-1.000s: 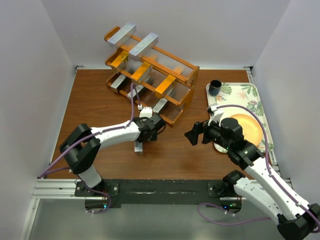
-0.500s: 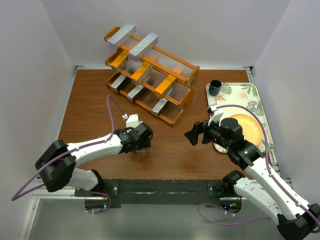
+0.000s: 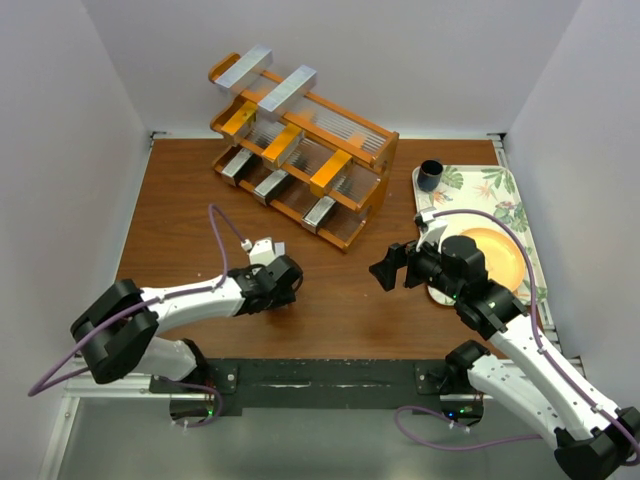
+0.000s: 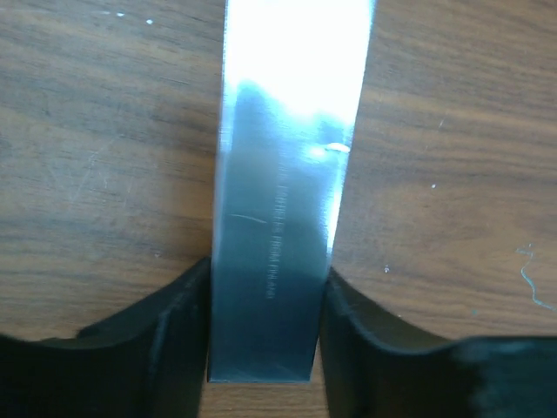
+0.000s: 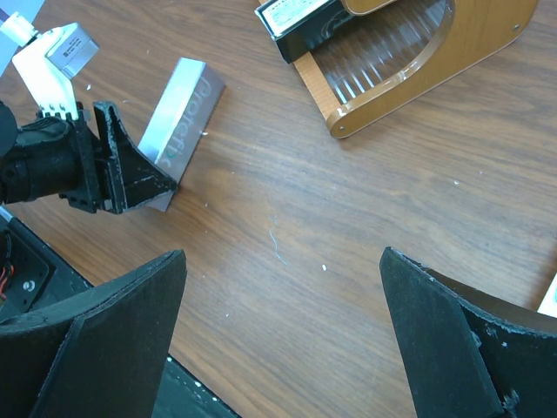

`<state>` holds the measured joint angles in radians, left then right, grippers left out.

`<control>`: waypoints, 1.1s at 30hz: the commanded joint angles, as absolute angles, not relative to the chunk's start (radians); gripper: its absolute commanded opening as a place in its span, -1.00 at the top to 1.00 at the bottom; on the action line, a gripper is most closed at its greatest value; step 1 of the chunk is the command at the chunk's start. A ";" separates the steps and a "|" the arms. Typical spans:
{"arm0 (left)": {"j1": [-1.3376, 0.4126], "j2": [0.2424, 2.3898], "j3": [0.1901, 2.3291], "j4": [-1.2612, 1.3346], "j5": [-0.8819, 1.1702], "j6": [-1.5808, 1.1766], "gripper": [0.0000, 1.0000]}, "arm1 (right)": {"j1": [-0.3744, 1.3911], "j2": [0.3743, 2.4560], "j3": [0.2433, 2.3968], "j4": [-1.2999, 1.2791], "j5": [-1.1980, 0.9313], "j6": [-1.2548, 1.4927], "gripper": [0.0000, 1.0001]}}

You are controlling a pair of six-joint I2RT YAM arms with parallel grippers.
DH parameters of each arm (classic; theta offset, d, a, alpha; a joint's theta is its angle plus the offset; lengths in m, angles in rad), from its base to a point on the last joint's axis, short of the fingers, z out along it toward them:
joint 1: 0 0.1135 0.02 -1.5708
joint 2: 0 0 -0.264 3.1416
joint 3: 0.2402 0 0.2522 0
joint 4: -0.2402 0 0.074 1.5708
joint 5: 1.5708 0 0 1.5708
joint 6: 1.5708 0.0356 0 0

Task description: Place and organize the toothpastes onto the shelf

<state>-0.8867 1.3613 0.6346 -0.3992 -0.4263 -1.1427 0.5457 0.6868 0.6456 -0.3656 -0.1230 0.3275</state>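
A silver toothpaste carton [image 4: 277, 218] lies flat on the wooden table, also seen in the right wrist view [image 5: 180, 117]. My left gripper [image 3: 280, 287] is low over its near end, shut on it, with a black finger [image 4: 174, 348] pressed against each long side. My right gripper [image 5: 283, 254] hovers open above bare table right of centre [image 3: 386, 268], holding nothing. The shelf [image 3: 352, 232] stands at the back, its near corner in the right wrist view [image 5: 435, 61]. It carries silver toothpastes [image 3: 288, 90] on top, orange ones [image 3: 283, 140] in the middle and silver ones [image 3: 320, 210] on the lowest tier.
A leaf-patterned tray [image 3: 520, 200] lies at the right edge, holding an orange plate [image 3: 490, 255] and a dark cup [image 3: 430, 175]. White walls close in the table on the left, back and right. The black arm-base rail [image 3: 320, 378] runs along the near edge.
My left arm drew back from the shelf, came down over the silver carton on the table, and its jaws closed on the carton's sides. The right arm has not moved.
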 commanded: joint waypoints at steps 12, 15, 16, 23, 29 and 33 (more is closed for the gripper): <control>-0.965 1.238 0.845 -0.718 -0.627 -1.056 0.57 | 0.548 0.687 0.646 -0.341 -0.115 0.314 -0.96; -0.969 1.201 0.920 -0.770 -0.693 -0.915 0.58 | 0.548 0.687 0.647 -0.342 -0.109 0.314 -0.96; -0.971 1.195 0.942 -0.787 -0.709 -0.873 0.58 | 0.546 0.684 0.647 -0.342 -0.106 0.313 -0.96; -0.974 1.158 1.156 -0.717 -0.857 -0.334 0.58 | 0.549 0.672 0.647 -0.350 -0.097 0.314 -0.96; -0.974 1.181 1.221 -0.415 -0.896 0.191 0.63 | 0.548 0.669 0.647 -0.350 -0.097 0.314 -0.96; -0.968 1.244 1.281 -0.252 -0.896 0.423 0.63 | 0.548 0.666 0.646 -0.348 -0.101 0.314 -0.96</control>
<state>-0.9695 1.2018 1.1931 -0.5190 -0.8440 0.0353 0.5457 0.6781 0.6456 -0.3664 -0.1143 0.3275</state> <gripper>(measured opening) 0.459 0.982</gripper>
